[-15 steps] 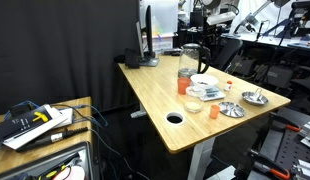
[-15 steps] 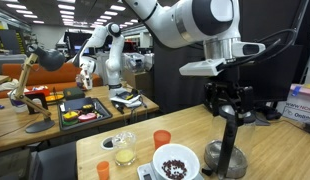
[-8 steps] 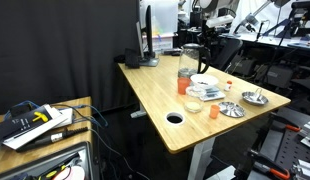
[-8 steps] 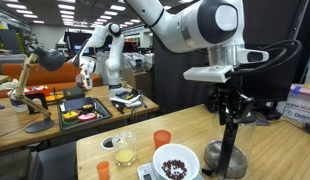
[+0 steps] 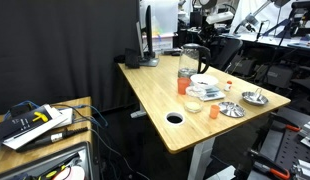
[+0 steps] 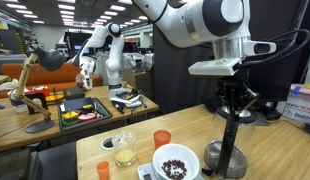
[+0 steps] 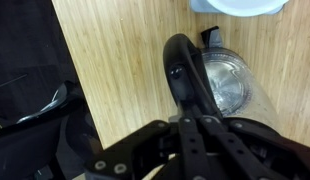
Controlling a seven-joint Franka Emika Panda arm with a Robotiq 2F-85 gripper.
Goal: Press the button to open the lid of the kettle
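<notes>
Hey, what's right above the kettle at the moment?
The pincer hangs directly over the kettle, jaws apparently closed. The wrist view shows the round metal bottom beside the dark handle, but the pincer covers the near end, so contact with the kettle cannot be seen.

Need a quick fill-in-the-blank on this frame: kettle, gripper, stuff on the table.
1. In the wrist view the kettle stands on a ___ tabletop.
2. In an exterior view the gripper is directly ___ the kettle.
3. The cup just behind the white bowl is ___ in colour.
Missing words: wooden; above; orange.
</notes>
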